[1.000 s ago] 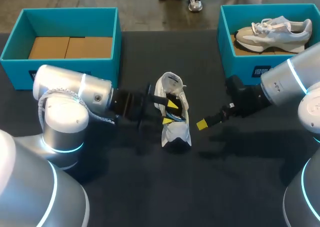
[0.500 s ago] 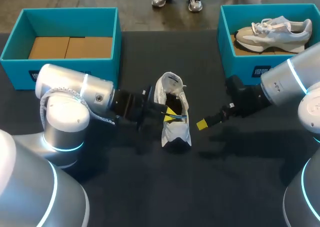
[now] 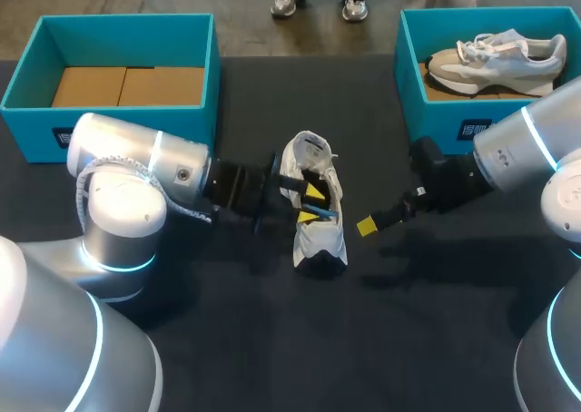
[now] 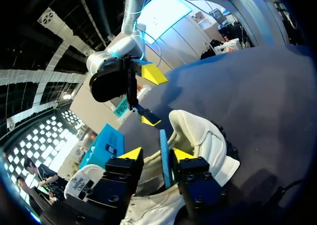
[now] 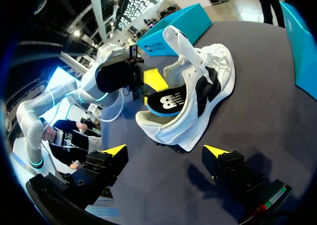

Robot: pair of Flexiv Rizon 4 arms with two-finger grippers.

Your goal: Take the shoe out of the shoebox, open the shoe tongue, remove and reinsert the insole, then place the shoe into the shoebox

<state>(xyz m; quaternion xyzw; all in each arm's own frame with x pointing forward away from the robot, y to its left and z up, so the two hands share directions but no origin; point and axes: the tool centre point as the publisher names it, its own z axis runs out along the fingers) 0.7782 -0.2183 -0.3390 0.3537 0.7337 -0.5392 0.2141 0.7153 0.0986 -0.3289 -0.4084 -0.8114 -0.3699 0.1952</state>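
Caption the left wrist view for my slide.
Blue-edged insole on edge between the left arm's jaws, rising from the white shoe.

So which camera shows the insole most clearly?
The right wrist view: the insole shows its dark top face and blue edge, sticking partly out of the white shoe. The left wrist view shows it only edge-on, a thin blue strip by the left gripper. The head view shows just a small blue sliver.

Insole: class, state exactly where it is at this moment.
In the head view the insole is mid-table, between the two blue boxes. It sticks partly out of the white shoe, between the fingers of the left gripper.
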